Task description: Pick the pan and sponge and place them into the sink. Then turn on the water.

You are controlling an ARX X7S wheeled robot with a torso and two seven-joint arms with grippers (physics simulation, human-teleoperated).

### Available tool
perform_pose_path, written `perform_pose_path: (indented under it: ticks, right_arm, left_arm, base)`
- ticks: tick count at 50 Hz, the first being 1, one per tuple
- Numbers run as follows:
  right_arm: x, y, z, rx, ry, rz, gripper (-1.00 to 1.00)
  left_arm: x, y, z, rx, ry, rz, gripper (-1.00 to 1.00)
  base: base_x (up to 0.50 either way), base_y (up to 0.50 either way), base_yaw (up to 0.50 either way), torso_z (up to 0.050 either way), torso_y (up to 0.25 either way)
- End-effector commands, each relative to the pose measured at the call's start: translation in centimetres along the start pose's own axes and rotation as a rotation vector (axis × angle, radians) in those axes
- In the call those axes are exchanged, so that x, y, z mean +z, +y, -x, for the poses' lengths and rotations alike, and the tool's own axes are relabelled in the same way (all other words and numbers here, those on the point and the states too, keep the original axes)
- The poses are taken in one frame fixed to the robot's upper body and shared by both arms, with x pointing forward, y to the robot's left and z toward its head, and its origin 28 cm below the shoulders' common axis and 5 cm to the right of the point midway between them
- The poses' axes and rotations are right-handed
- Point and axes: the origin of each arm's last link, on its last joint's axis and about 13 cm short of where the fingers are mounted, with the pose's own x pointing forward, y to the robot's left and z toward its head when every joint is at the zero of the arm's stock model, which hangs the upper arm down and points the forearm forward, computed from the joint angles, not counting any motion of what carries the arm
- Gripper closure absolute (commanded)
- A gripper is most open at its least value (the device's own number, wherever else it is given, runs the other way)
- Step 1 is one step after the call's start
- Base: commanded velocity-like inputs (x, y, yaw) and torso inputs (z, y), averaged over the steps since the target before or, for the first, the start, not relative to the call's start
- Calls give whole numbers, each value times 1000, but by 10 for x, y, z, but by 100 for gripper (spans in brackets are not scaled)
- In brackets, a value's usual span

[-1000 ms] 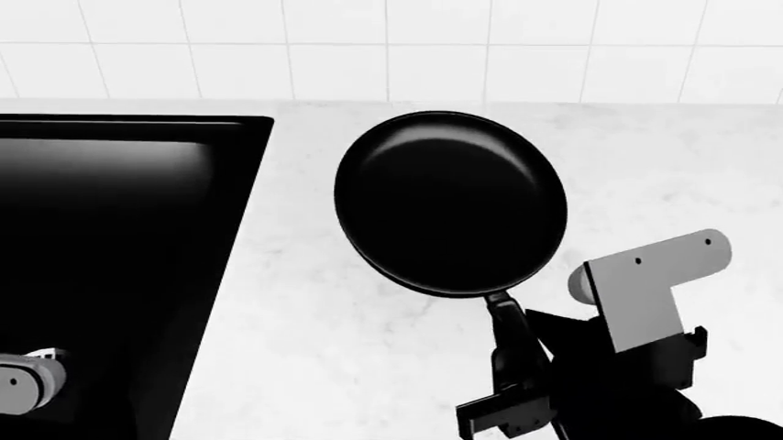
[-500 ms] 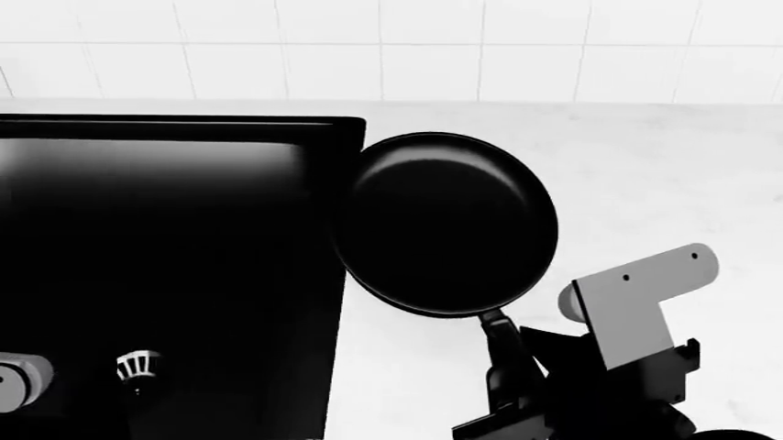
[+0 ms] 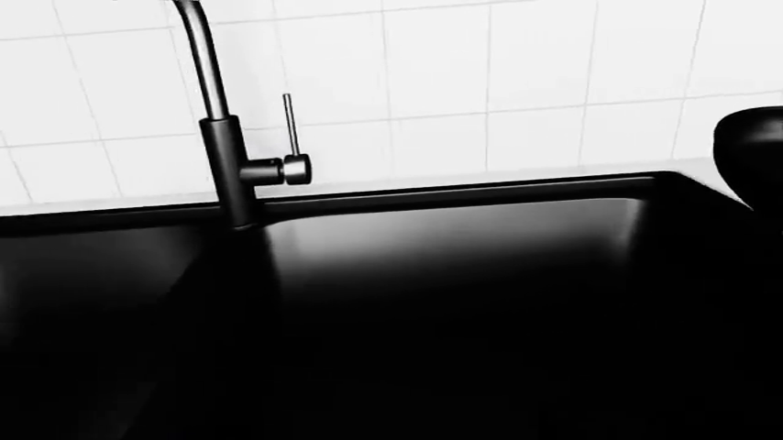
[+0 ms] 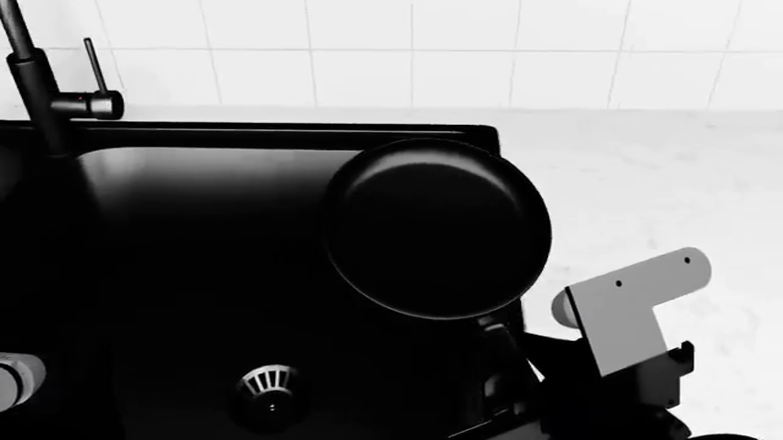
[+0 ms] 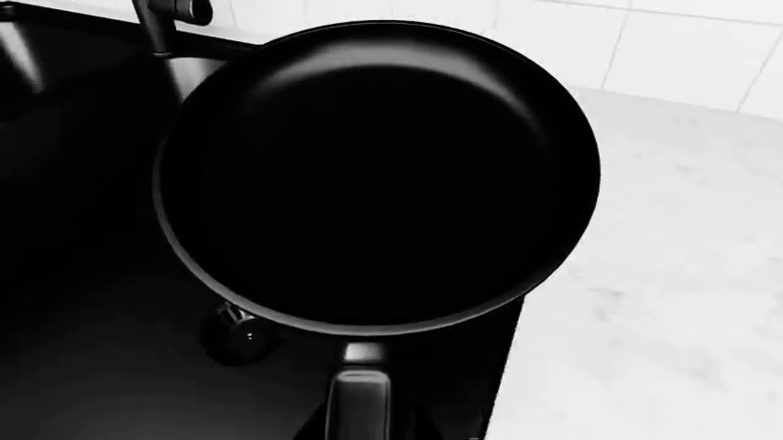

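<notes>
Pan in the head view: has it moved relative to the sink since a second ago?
Yes. The pan was over the counter, clear of the sink; now it hangs mostly over the sink's right basin, across the rim.

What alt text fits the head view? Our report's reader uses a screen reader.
A black pan, held by its handle in the right gripper, hangs over the right edge of a black sink; a drain and faucet show.

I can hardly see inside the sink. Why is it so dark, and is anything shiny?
Head view: the sink is matte black, with only a faint grey sheen near its back wall; the pan shows a soft gloss. Left wrist view: the sink's lower part goes fully black. Right wrist view: the pan's middle is pure black, and only its rim catches light. All views are sharp.
</notes>
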Motion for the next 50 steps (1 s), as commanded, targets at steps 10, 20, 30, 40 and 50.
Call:
perform_pose_path:
  ticks: [10, 20, 30, 40, 50]
  right_arm:
    - [7, -1, 2, -18, -50, 17, 100]
    - [4, -1, 4, -23, -49, 12, 100]
    - [1, 0, 4, -24, -47, 6, 100]
    - [1, 1, 5, -12, -36, 22, 100]
    - [1, 1, 5, -13, -38, 19, 100]
  left_arm:
    - [0, -1, -1, -1, -1, 4, -100]
    - [-1, -1, -1, 6, -2, 7, -100]
    - [-1, 0, 1, 7, -2, 6, -100]
    - [0, 0, 0, 9, -3, 9, -100]
    - [0, 2, 1, 14, -4, 11, -100]
  base:
    - [120, 500, 0, 0, 2]
    - [120, 500, 0, 1, 1]
    - [121, 500, 0, 0, 2]
    - [118, 500, 0, 1, 2]
    - [76, 500, 0, 0, 2]
